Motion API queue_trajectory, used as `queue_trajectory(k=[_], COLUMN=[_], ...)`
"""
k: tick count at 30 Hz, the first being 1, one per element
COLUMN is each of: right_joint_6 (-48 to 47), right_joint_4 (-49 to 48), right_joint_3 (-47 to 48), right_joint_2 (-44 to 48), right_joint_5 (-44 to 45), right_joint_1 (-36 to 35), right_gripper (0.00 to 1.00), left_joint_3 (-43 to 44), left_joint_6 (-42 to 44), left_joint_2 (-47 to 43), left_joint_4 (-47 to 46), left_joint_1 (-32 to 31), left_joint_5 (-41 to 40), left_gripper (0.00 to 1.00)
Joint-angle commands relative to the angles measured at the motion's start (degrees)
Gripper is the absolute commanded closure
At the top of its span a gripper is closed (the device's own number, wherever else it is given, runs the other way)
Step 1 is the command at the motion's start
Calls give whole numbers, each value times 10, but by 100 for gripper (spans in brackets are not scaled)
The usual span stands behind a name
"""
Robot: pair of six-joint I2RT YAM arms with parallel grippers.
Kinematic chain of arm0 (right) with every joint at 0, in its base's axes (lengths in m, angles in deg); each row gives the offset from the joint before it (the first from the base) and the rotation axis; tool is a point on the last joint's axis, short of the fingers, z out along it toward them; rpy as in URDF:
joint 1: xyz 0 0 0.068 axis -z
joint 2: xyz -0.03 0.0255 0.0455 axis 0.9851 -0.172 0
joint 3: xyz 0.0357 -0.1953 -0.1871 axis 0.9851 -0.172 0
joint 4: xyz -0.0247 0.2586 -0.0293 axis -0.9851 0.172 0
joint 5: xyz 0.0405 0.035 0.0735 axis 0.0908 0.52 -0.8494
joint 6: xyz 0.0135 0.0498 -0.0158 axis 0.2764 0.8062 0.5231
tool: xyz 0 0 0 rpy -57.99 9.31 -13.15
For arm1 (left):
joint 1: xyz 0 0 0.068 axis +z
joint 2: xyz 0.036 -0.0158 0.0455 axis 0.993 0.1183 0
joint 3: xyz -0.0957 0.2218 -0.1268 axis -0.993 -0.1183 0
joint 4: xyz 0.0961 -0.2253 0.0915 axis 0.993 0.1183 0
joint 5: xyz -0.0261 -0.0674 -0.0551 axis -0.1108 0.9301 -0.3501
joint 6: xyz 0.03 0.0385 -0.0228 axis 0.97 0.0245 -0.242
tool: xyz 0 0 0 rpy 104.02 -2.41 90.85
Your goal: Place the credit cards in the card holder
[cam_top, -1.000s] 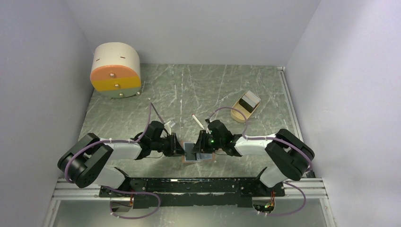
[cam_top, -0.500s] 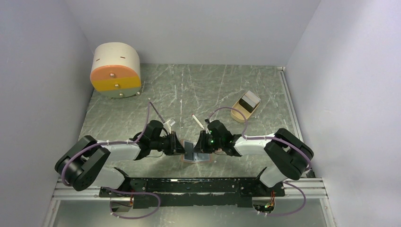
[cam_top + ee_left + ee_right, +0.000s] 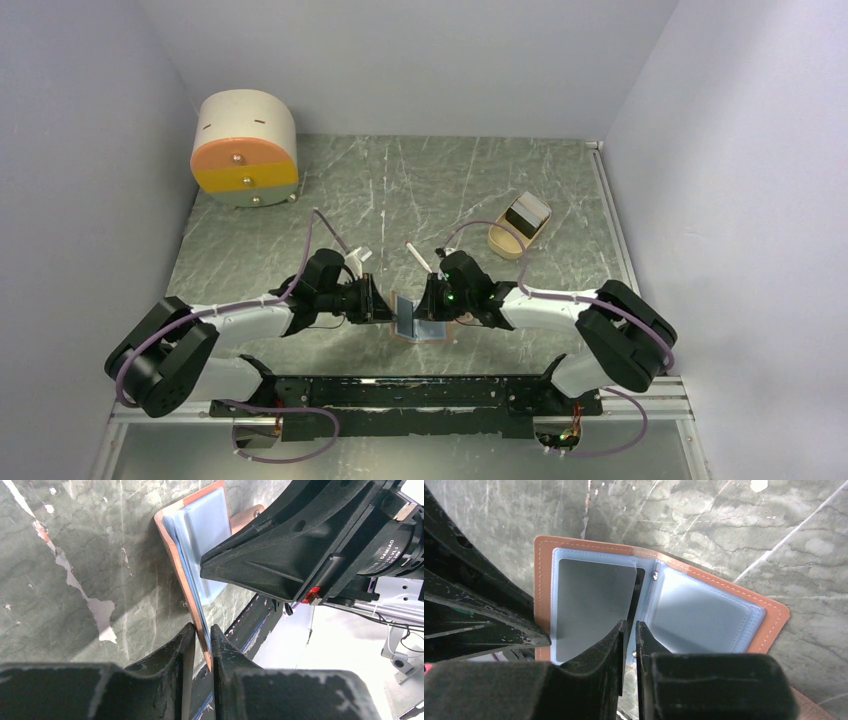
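Credit card (image 3: 591, 605): right claw (image 3: 629, 630) tightened; card holder (image 3: 704, 610) shifted.

Entry: robotics lab test cell, as we class it. Our grounds: plain pale walls (image 3: 90, 150) boxing in three sides of a green marbled tabletop (image 3: 420, 190). A cabled left arm (image 3: 250, 320) and right arm (image 3: 545, 310) are mounted by an aluminium rail (image 3: 670, 405) at the near edge. We note wrist cameras fitted to both.

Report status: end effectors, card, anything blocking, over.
Left end effector shut on card holder cover. Right end effector shut on grey credit card, over a sleeve. White stick lies beyond, not blocking.
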Motion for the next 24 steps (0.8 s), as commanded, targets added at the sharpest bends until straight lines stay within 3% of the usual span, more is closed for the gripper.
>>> queue_trajectory(k=[1, 16, 24], right_joint_6=[-14, -5, 3], right_joint_4=[7, -36, -56], right_joint_3=[12, -3, -13], right_joint_2=[-13, -43, -57], right_joint_5=[16, 1, -6], right_joint_1=[-1, -1, -1], right_gripper=[86, 87, 87], left_joint_3=[24, 29, -4], left_joint_6=[14, 11, -34], left_joint_2=[1, 43, 52], left_joint_4=[9, -22, -142], left_joint_1=[2, 2, 1], left_joint_5=[19, 28, 80], left_gripper=[79, 82, 90])
